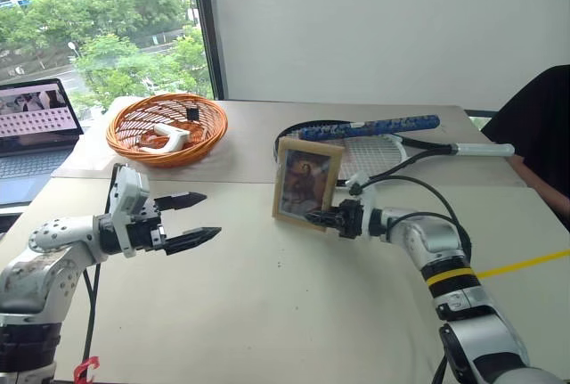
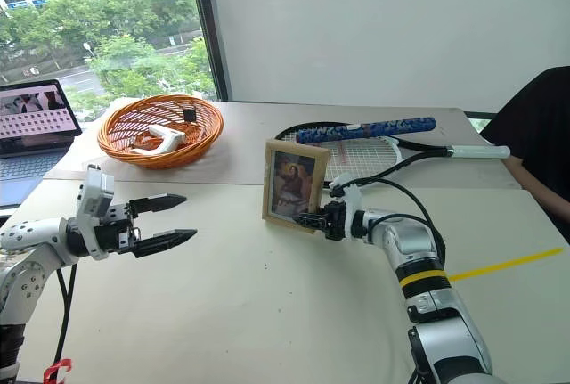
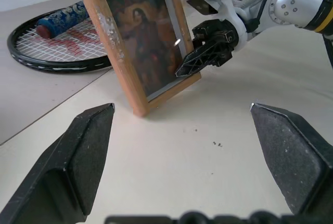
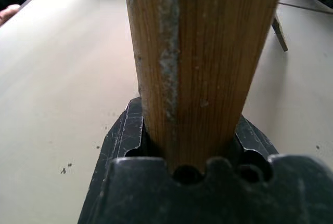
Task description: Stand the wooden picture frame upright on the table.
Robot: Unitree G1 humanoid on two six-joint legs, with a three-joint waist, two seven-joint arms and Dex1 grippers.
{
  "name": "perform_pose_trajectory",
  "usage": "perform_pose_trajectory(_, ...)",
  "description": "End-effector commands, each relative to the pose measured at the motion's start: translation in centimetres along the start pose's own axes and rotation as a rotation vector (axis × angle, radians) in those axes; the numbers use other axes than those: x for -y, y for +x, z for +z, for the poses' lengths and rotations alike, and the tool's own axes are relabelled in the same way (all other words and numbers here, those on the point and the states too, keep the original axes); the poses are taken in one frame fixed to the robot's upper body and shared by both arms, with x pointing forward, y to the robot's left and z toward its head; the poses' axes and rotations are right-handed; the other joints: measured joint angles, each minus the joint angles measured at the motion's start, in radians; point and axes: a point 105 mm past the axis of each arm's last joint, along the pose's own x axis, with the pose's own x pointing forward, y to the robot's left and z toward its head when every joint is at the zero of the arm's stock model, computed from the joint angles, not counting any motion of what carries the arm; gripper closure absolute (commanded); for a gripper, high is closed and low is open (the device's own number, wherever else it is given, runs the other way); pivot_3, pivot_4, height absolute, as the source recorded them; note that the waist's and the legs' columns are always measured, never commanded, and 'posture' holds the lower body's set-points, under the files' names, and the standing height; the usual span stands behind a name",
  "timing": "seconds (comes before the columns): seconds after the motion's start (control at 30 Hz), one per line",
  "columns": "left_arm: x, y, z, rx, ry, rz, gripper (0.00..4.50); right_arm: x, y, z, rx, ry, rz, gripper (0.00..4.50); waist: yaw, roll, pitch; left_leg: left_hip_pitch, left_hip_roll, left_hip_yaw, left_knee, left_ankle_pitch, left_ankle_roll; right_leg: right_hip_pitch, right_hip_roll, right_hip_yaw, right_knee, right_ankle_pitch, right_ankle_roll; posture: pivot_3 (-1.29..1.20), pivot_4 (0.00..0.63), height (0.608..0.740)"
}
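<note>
Wooden picture frame (image 1: pixel 305 181) upright on table (image 1: pixel 267 313), clamped by right gripper (image 1: pixel 322 217)

round orange woven basket (image 1: pixel 166 128) holding a white object (image 1: pixel 166 139) and a small black item (image 1: pixel 192 114), black-framed racket (image 1: pixel 356 146) with white grip lying flat, blue patterned rod across its head, open laptop (image 1: pixel 34 139) at far left, person's dark sleeve (image 1: pixel 535 130) at right edge, yellow tape strip (image 1: pixel 524 264), trees through window (image 1: pixel 98 23)

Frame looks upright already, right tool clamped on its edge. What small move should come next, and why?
Probably open the right tool slowly and watch. The wooden picture frame stands on its lower edge on the table, leaning slightly, the tool clamped on its side. The left tool waits open nearby, ready to catch it.
</note>
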Motion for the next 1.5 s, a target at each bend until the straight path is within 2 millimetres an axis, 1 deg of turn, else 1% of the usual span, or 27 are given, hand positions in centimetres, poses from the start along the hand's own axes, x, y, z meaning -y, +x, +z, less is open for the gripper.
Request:
perform_pose_trajectory(0.03,-0.1,-0.2,0.5,0.016,0.052,0.01,0.0,-0.4,-0.1,-0.1,0.012,0.071,0.034,3.2,-0.001,0.0,0.0,0.0,0.0,0.0,0.0,0.0,0.0,0.0,0.0,0.0,0.0,0.0,0.0,0.0,0.15,0.74)
perform_pose_trajectory(0.13,-0.1,-0.2,0.1,0.006,0.058,0.006,0.0,-1.4,0.0,-1.8,-0.035,0.161,0.075,3.2,-0.002,0.0,0.0,0.0,0.0,0.0,0.0,0.0,0.0,0.0,0.0,0.0,0.0,0.0,0.0,0.0,0.15,0.74)
perform_pose_trajectory(0.23,-0.1,-0.1,0.0,0.005,0.058,0.004,0.0,-2.2,0.0,-2.5,-0.06,0.178,0.094,3.2,-0.003,0.0,0.0,0.0,0.0,0.0,0.0,0.0,0.0,0.0,0.0,0.0,0.0,0.0,0.0,0.0,0.15,0.74)
perform_pose_trajectory(0.3,-0.2,-0.1,-0.2,0.005,0.058,0.002,0.0,-2.7,0.1,-2.6,-0.071,0.172,0.102,3.21,-0.002,0.0,0.0,0.0,0.0,0.0,0.0,0.0,0.0,0.0,0.0,0.0,0.0,0.0,0.0,0.0,0.15,0.74)
perform_pose_trajectory(0.6,-0.4,0.6,-0.6,0.004,0.056,-0.012,0.0,-3.3,0.4,-3.1,-0.136,-0.055,0.046,3.23,-0.002,0.0,0.0,0.0,0.0,0.0,0.0,0.0,0.0,0.0,0.0,0.0,0.0,0.0,0.0,0.0,0.15,0.74)
perform_pose_trajectory(0.67,-0.5,0.8,-0.6,0.003,0.056,-0.016,0.0,-3.2,0.4,-2.7,-0.124,-0.083,0.025,2.23,-0.002,0.0,0.0,0.0,0.0,0.0,0.0,0.0,0.0,0.0,0.0,0.0,0.0,0.0,0.0,0.0,0.15,0.74)
perform_pose_trajectory(0.7,-0.5,0.9,-0.7,0.001,0.055,-0.02,0.0,-3.4,0.3,-2.5,-0.115,-0.082,0.032,1.99,-0.002,0.0,0.0,0.0,0.0,0.0,0.0,0.0,0.0,0.0,0.0,0.0,0.0,0.0,0.0,0.0,0.15,0.74)
perform_pose_trajectory(0.73,-0.6,1.0,-0.7,0.001,0.054,-0.023,0.0,-3.6,0.0,-2.2,-0.104,-0.081,0.034,1.64,-0.002,0.0,0.0,0.0,0.0,0.0,0.0,0.0,0.0,0.0,0.0,0.0,0.0,0.0,0.0,0.0,0.15,0.74)
perform_pose_trajectory(0.77,-0.6,1.1,-0.7,-0.001,0.054,-0.025,0.0,-3.7,-0.4,-1.9,-0.093,-0.075,0.037,1.27,-0.002,0.0,0.0,0.0,0.0,0.0,0.0,0.0,0.0,0.0,0.0,0.0,0.0,0.0,0.0,0.0,0.15,0.74)
perform_pose_trajectory(0.8,-0.7,1.1,-0.7,-0.002,0.053,-0.025,0.0,-3.6,-0.8,-1.6,-0.079,-0.069,0.028,0.99,-0.002,0.0,0.0,0.0,0.0,0.0,0.0,0.0,0.0,0.0,0.0,0.0,0.0,0.0,0.0,0.0,0.15,0.74)
perform_pose_trajectory(0.87,-0.8,1.1,-0.8,-0.005,0.046,-0.027,0.0,-2.9,-2.2,-1.0,-0.062,-0.094,-0.022,0.28,0.001,0.0,0.0,0.0,0.0,0.0,0.0,0.0,0.0,0.0,0.0,0.0,0.0,0.0,0.0,0.0,0.15,0.74)
perform_pose_trajectory(0.9,-0.9,1.0,-0.9,-0.003,0.04,-0.023,0.0,-2.7,-3.1,-0.5,-0.044,-0.091,-0.043,0.08,0.003,0.0,0.0,0.0,0.0,0.0,0.0,0.0,0.0,0.0,0.0,0.0,0.0,0.0,0.001,0.0,0.15,0.74)
perform_pose_trajectory(1.0,-0.9,0.9,-0.9,0.009,0.027,-0.01,0.0,-2.3,-5.8,0.0,-0.023,-0.099,-0.095,0.08,0.007,0.0,0.0,-0.001,0.0,0.0,0.0,0.0,0.0,0.0,0.0,0.0,0.0,-0.001,0.001,0.0,0.15,0.74)
perform_pose_trajectory(1.1,-1.0,0.7,-1.1,0.005,0.004,0.011,0.0,-2.1,-7.8,-0.2,-0.019,-0.097,-0.133,0.08,0.003,0.0,0.0,-0.001,0.0,0.0,0.0,0.0,0.0,0.0,0.0,0.0,0.0,-0.001,0.0,0.0,0.15,0.74)
perform_pose_trajectory(1.13,-1.1,0.7,-1.3,0.002,-0.008,0.023,0.0,-1.9,-8.7,-0.4,-0.018,-0.109,-0.154,0.08,0.0,0.0,0.0,-0.001,0.0,0.0,0.0,0.0,0.0,0.0,0.0,0.0,0.0,-0.001,0.0,0.0,0.15,0.74)
perform_pose_trajectory(1.17,-1.1,0.7,-1.6,-0.005,-0.023,0.049,0.0,-2.1,-10.0,-0.7,-0.012,-0.144,-0.16,0.08,-0.002,0.0,0.0,-0.001,0.0,0.0,0.0,0.0,0.0,0.0,0.0,0.0,0.0,-0.001,0.0,0.0,0.15,0.74)
perform_pose_trajectory(1.2,-1.5,0.7,-2.5,-0.031,-0.032,0.11,0.0,-3.1,-11.3,-0.6,0.016,-0.223,-0.135,0.08,0.0,0.0,0.0,-0.001,0.0,0.0,-0.001,0.0,0.0,0.0,0.0,0.0,0.0,-0.001,0.0,0.0,0.15,0.74)
perform_pose_trajectory(1.23,-2.2,0.9,-3.5,-0.07,-0.007,0.207,0.0,-4.2,-12.2,-0.8,0.045,-0.326,-0.124,0.08,0.003,0.0,0.0,-0.001,0.0,0.0,-0.001,-0.001,0.001,0.0,0.0,0.0,-0.001,-0.002,0.001,0.0,0.15,0.74)
perform_pose_trajectory(1.27,-2.6,0.9,-4.2,-0.097,0.016,0.274,0.0,-5.0,-12.8,-0.9,0.062,-0.396,-0.115,0.08,0.007,0.0,0.0,-0.001,0.0,0.0,-0.001,-0.001,0.002,0.001,0.0,0.0,-0.002,-0.002,0.001,0.0,0.15,0.74)
perform_pose_trajectory(1.3,-2.6,1.1,-4.7,-0.115,0.038,0.299,0.0,-5.5,-13.2,-1.2,0.076,-0.421,-0.117,0.08,0.008,0.0,0.0,-0.001,0.0,0.0,-0.001,-0.002,0.002,0.001,-0.001,0.0,-0.002,-0.003,0.001,0.0,0.15,0.74)
perform_pose_trajectory(1.33,-2.3,1.4,-5.0,-0.118,0.042,0.288,0.0,-5.8,-13.3,-1.6,0.088,-0.432,-0.133,0.08,0.006,0.0,0.0,-0.001,0.0,0.0,0.0,-0.003,0.003,0.001,-0.001,0.0,-0.002,-0.004,0.001,0.0,0.15,0.74)
perform_pose_trajectory(1.43,-1.3,2.1,-6.0,-0.132,0.031,0.266,0.0,-5.9,-13.5,-2.2,0.131,-0.454,-0.21,0.08,-0.004,-0.001,0.0,-0.001,0.0,0.0,0.001,-0.002,0.003,0.001,0.0,0.0,-0.001,-0.003,0.001,0.0,0.15,0.74)
perform_pose_trajectory(1.5,-0.7,2.6,-6.8,-0.163,0.02,0.238,0.0,-5.8,-13.7,-2.4,0.153,-0.432,-0.253,0.08,-0.004,-0.001,0.0,0.0,0.0,0.0,0.001,0.0,0.002,0.002,0.0,0.0,-0.001,-0.003,0.002,0.0,0.15,0.74)
